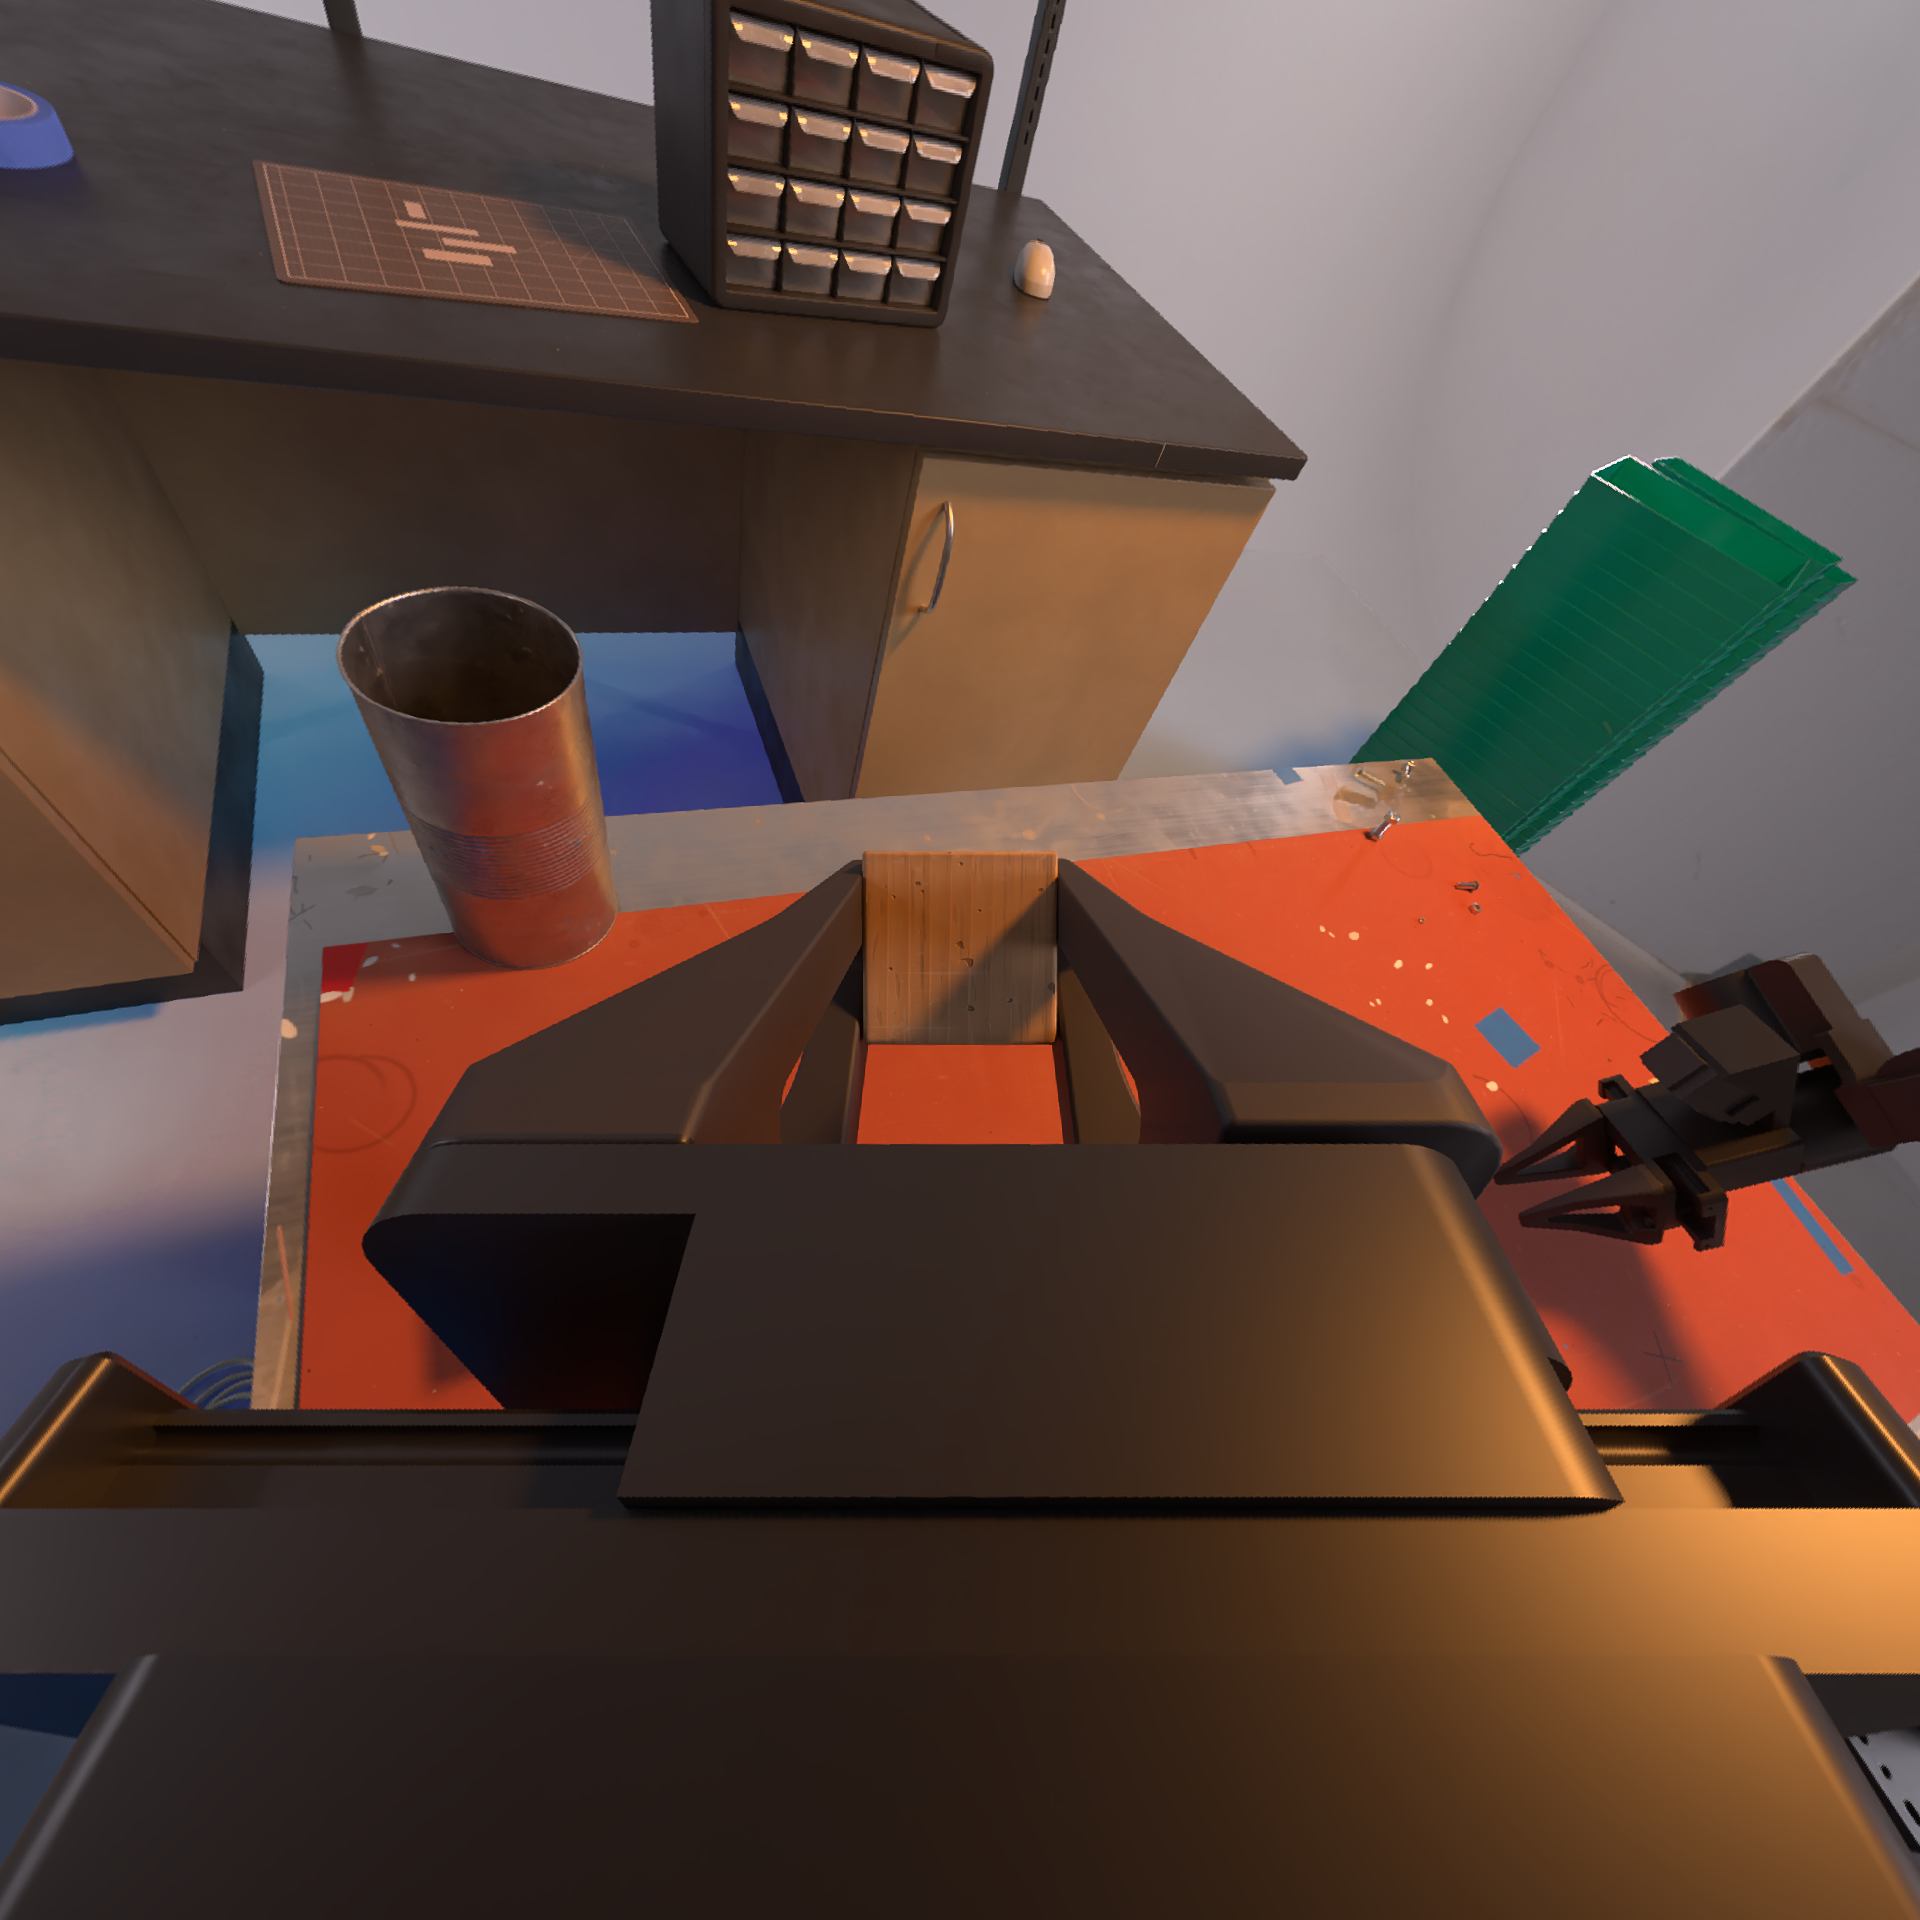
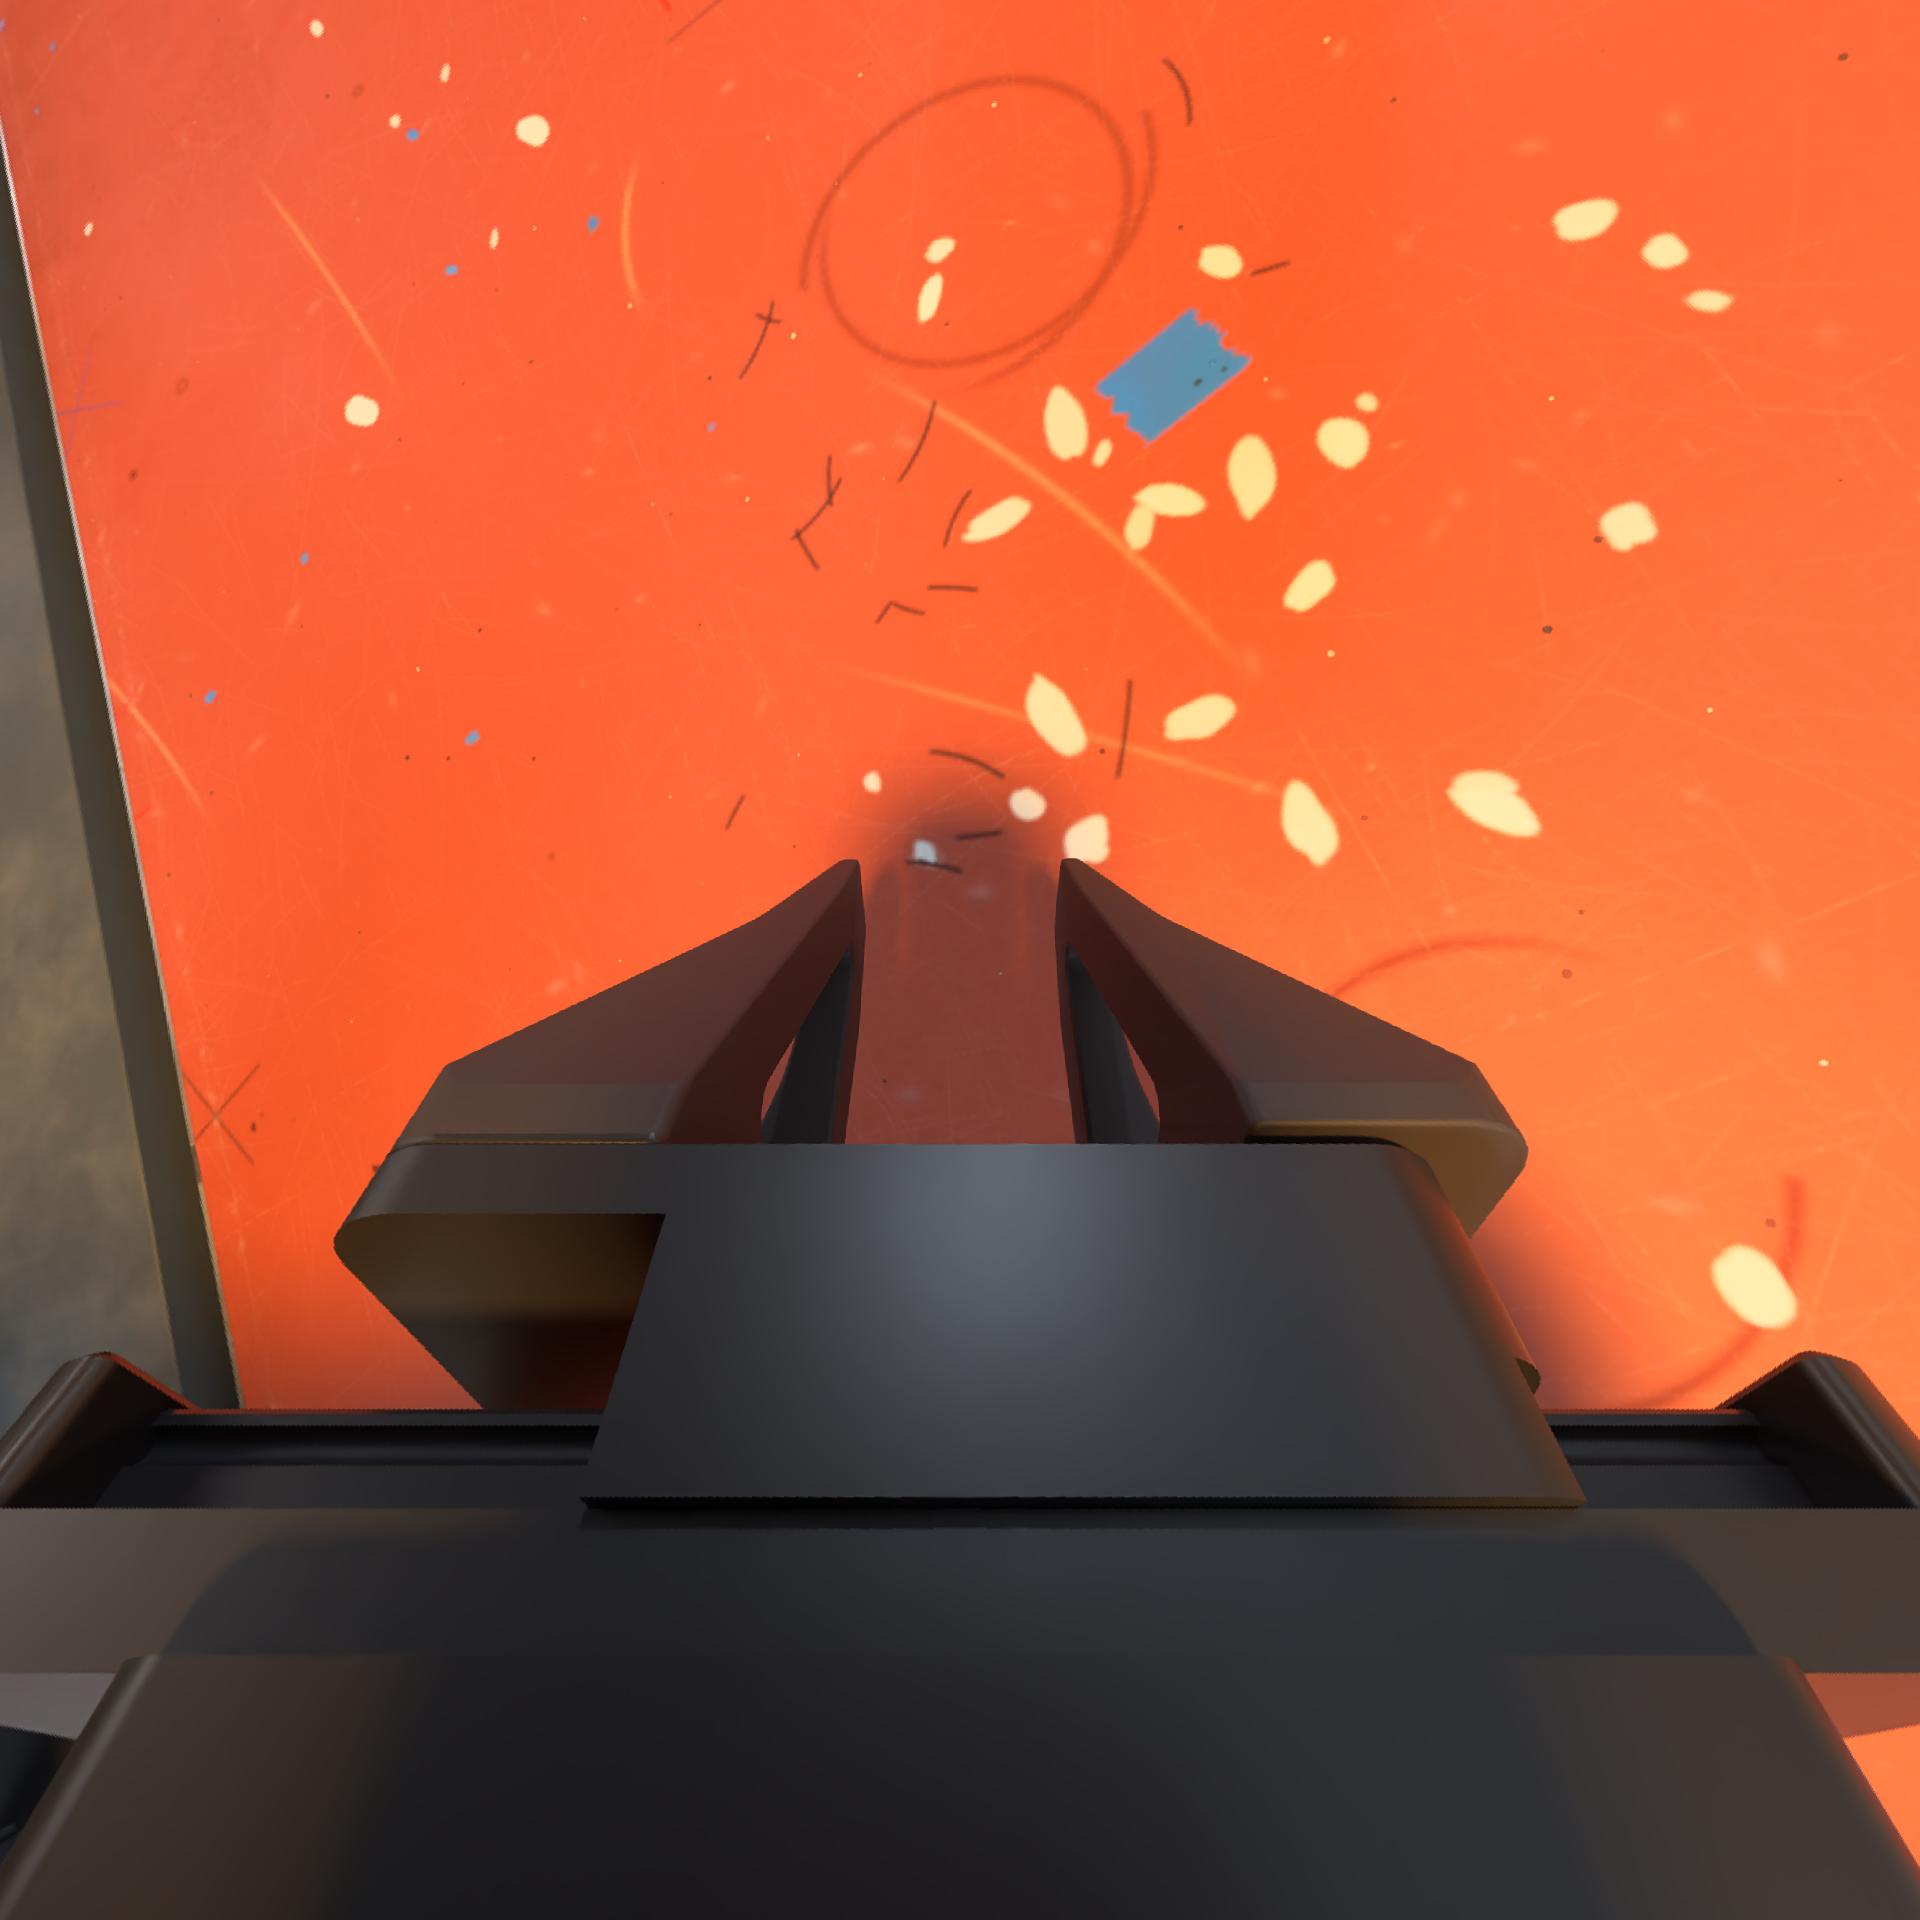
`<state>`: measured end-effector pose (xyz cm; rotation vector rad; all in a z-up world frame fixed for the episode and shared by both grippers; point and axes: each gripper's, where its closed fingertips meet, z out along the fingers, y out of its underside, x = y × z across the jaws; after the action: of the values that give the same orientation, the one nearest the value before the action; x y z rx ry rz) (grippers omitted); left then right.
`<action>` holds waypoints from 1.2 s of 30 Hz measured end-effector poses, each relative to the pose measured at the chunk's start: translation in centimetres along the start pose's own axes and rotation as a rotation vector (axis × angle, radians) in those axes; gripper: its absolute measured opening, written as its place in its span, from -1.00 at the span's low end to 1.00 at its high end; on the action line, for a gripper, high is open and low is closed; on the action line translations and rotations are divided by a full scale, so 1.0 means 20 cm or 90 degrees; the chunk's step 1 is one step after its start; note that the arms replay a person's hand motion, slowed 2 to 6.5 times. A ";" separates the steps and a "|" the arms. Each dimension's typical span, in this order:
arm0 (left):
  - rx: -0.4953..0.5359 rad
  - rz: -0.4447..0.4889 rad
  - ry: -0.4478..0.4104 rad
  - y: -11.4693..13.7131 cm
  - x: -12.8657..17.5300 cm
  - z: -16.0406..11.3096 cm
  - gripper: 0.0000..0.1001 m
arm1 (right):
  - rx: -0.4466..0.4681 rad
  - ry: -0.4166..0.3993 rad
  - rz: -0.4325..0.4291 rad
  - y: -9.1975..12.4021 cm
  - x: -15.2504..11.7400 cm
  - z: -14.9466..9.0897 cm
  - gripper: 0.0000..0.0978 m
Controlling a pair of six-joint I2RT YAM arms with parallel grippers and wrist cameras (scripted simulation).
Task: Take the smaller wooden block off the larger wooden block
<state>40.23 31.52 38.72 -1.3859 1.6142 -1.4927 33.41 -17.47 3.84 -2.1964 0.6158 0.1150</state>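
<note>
While the left gripper point(image 1: 959, 868) clamps the smaller wooden block point(image 1: 959, 951), lift straight toward twelve o'clock; right gripper point(image 2: 959, 868) hangs open, empty.

A workshop is showing here; a small-parts drawer cabinet point(image 1: 831, 156) is standing on a dark bench point(image 1: 1091, 353) beside a gridded cutting mat point(image 1: 457, 244); loose screws point(image 1: 1382, 800) are lying on the paint-spattered, scratched orange counter point(image 2: 520, 623); green panels point(image 1: 1621, 644) are leaning against the wall.

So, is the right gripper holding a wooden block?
No, the right gripper has only bare orange mat between its parted fingers.
</note>
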 end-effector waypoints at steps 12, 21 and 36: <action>-0.035 -0.019 -0.004 0.09 -0.01 0.03 -0.44 | -0.002 -0.004 -0.006 0.00 -0.01 0.01 -0.36; -0.035 -0.024 -0.003 0.16 -0.02 0.05 -0.44 | -0.005 -0.010 -0.011 0.00 -0.02 0.02 -0.36; 0.048 -0.014 0.030 -0.04 0.06 -0.12 -0.44 | -0.008 0.003 -0.004 0.01 0.01 -0.01 -0.36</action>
<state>37.91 31.49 40.47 -1.3402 1.5594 -1.5939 33.48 -17.80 3.66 -2.2117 0.6128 0.1115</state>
